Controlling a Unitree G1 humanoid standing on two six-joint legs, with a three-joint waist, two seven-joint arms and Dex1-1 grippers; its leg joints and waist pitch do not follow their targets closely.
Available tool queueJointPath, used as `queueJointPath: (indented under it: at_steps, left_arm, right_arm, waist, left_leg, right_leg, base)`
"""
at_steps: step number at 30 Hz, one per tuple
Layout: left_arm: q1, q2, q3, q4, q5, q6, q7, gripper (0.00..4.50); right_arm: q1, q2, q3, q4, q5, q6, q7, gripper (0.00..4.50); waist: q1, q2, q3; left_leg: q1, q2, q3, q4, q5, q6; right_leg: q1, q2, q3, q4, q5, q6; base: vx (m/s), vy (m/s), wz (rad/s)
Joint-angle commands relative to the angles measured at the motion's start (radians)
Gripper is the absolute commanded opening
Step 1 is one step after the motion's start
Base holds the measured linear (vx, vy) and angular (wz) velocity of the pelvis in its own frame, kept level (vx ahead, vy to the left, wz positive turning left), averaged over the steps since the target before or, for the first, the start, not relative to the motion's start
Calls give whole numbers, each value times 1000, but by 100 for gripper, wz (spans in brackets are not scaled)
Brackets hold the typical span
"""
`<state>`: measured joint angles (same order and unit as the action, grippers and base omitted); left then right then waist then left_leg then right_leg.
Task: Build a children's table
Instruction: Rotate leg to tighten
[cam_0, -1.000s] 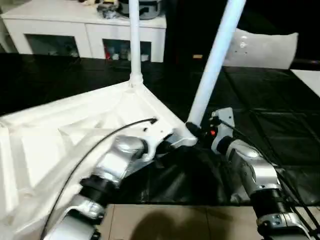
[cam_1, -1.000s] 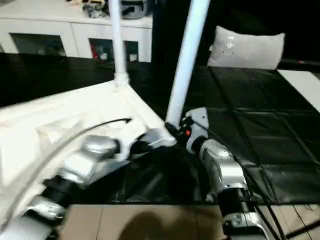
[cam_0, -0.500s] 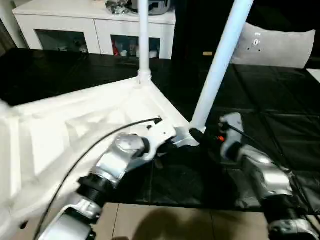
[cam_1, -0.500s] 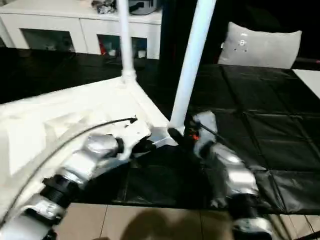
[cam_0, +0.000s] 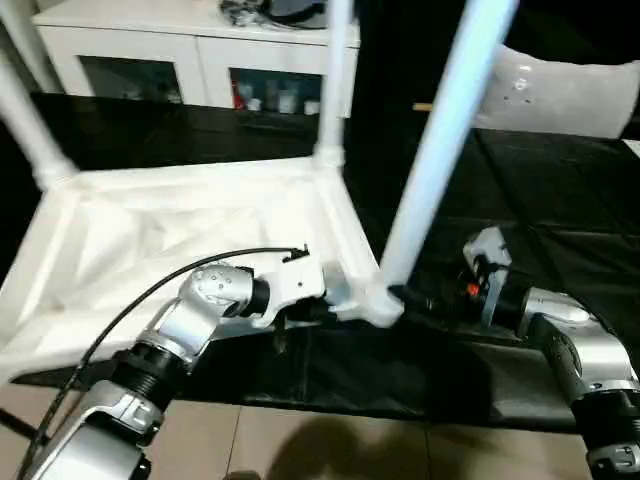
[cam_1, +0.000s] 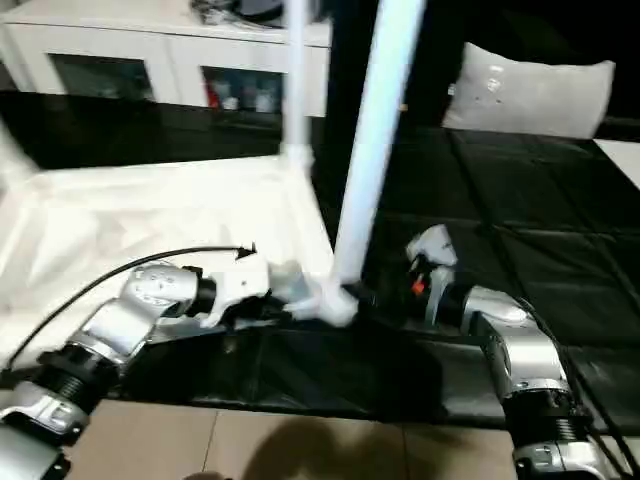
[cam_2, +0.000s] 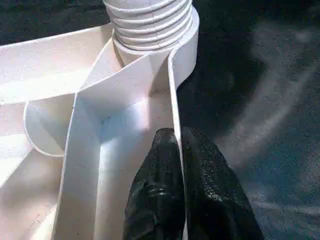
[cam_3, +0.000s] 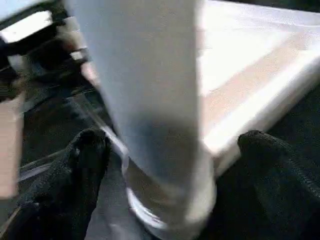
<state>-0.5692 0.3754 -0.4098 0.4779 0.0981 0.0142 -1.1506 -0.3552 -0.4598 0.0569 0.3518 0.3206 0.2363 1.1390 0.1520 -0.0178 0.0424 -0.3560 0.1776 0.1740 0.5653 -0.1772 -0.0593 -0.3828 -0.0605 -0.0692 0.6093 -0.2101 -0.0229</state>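
Legs stand in three corner sockets of the upturned table top (cam_0: 190, 225); any fourth cannot be seen. Left gripper (cam_2: 175, 150) pinches the top's near edge. Right gripper (cam_3: 170, 150), fingers spread, brackets the near-corner leg (cam_0: 440, 150).

White cabinet (cam_0: 200, 60), black table cover (cam_0: 560, 250)

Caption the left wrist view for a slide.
Left gripper pinches the rim wall of the upturned white table top, just below a threaded leg seated in its corner socket.
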Motion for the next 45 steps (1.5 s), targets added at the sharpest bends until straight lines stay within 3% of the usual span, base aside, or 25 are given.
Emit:
queueJointPath:
  at_steps: [1,8,20,30,31,33,37,39,40,42,43,45]
  left_arm:
    - [0,15,-58,19,21,-16,-63,0]
    - [-1,23,-58,21,3,-53,-105,0]
    - [-1,18,-42,57,9,-86,-93,0]
    - [13,4,-30,46,-8,-52,-91,0]
    - [19,-4,-19,32,-19,-18,-79,0]
    - [24,-23,-2,14,-26,39,-37,0]
    - [22,-100,45,-17,-36,184,106,0]
    - [19,-142,70,-27,-41,240,179,0]
    - [13,-193,101,-34,-45,299,268,0]
    - [6,-241,129,-39,-45,349,351,0]
    - [0,-276,142,-37,-36,377,412,0]
    - [-3,-287,141,-36,-26,380,434,0]
  right_arm:
    - [0,-21,16,-20,5,8,41,419]
    - [-2,-18,53,-20,14,47,95,354]
    - [16,-11,65,-29,8,51,105,259]
    - [62,23,82,-63,7,75,61,213]
    - [61,41,78,-58,-15,97,-8,211]
    - [60,69,59,-53,-35,122,-105,209]
    - [36,166,1,-21,-56,166,-327,204]
    - [17,212,-27,3,-71,173,-431,204]
    - [-6,255,-52,31,-92,178,-544,204]
    - [-24,290,-70,53,-111,184,-641,203]
    - [-34,311,-69,64,-122,181,-680,203]
    - [-36,319,-68,68,-125,174,-692,203]
  waist:
    - [0,0,-52]
    - [6,-6,-53]
    - [15,-3,-54]
    - [18,-5,-52]
    - [14,1,-50]
    - [9,0,-47]
    - [-13,1,-35]
    - [-25,1,-34]
    - [-35,6,-35]
    - [-52,2,-38]
    - [-62,-7,-40]
    - [-59,-2,-42]
  left_leg:
    - [9,65,-18,-57,-188,53]
    - [6,63,-16,-54,-162,58]
    - [7,63,-17,-54,-160,51]
    - [10,64,-18,-57,-184,40]
    - [9,63,-19,-60,-195,33]
    - [11,63,-20,-64,-215,24]
    - [24,60,-28,-72,-340,-15]
    - [21,58,-36,-77,-374,-30]
    - [23,62,-40,-80,-394,-48]
    - [23,57,-42,-78,-402,-49]
    - [20,55,-36,-76,-370,-31]
    - [21,54,-33,-73,-342,-13]
  right_leg:
    - [43,-98,54,-75,-148,-196]
    - [44,-99,53,-72,-140,-197]
    - [43,-97,52,-71,-137,-188]
    - [41,-100,54,-77,-189,-174]
    - [41,-99,54,-77,-202,-174]
    - [39,-99,55,-81,-230,-172]
    - [29,-107,53,-111,-492,-118]
    - [32,-109,49,-115,-558,-94]
    - [29,-107,48,-112,-551,-93]
    - [28,-107,48,-114,-527,-98]
    - [30,-102,52,-113,-467,-108]
    - [30,-102,54,-112,-423,-119]
  base:
    - [0,0,0]
    - [0,0,0]
    - [0,0,0]
    - [0,0,0]
    - [0,0,0]
    - [0,0,0]
    - [0,0,0]
    - [0,0,0]
    - [0,0,0]
    - [0,0,0]
    - [0,0,0]
    - [0,0,0]
